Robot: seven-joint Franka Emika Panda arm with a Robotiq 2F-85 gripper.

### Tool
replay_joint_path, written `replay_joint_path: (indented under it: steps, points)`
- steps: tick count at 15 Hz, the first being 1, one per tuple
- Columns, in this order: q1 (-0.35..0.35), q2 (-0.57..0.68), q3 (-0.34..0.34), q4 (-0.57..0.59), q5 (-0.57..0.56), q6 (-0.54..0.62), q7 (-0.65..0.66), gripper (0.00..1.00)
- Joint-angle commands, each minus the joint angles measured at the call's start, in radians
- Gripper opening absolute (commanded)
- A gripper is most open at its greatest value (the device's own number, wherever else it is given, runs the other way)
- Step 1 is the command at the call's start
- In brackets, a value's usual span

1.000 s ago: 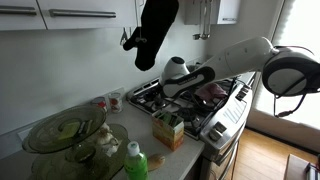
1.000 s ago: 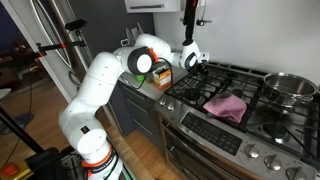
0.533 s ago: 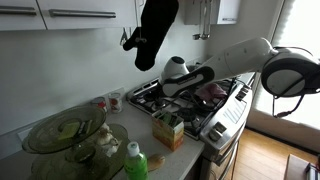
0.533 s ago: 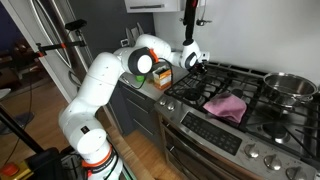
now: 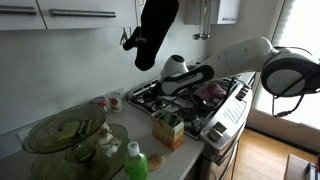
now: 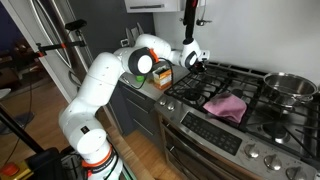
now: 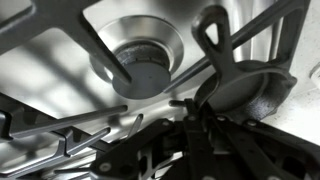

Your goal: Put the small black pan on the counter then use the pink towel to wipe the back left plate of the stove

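In the wrist view the small black pan (image 7: 252,88) sits on the stove grate beside a round burner (image 7: 140,65), its looped handle (image 7: 215,32) pointing away from me. My gripper (image 7: 195,118) is down at the pan's near edge, its fingers drawn together on the rim. In both exterior views the gripper (image 5: 165,88) (image 6: 192,63) hangs over the back left corner of the stove. The pink towel (image 6: 226,104) (image 5: 212,93) lies crumpled on the grates mid-stove.
A large steel pot (image 6: 290,88) stands on the far burner. On the counter next to the stove are a box (image 5: 168,130), a green bottle (image 5: 135,161) and glass bowls (image 5: 62,131). A black oven mitt (image 5: 155,30) hangs overhead.
The arm has stayed in place at the back left of the stove. The fingers have closed in on the pan's rim.
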Motion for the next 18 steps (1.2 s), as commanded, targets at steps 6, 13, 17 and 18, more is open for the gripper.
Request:
replay_joint_path:
  steps: [6,13,17,18]
  points:
    - [-0.034,-0.009,0.078,0.020,0.083,0.000,-0.037,0.02]
    - [-0.055,-0.013,0.156,0.023,0.138,-0.023,-0.094,0.02]
    - [-0.049,-0.013,0.218,0.028,0.153,-0.049,-0.163,0.02]
    - [-0.044,-0.012,0.225,0.030,0.151,-0.061,-0.173,0.02]
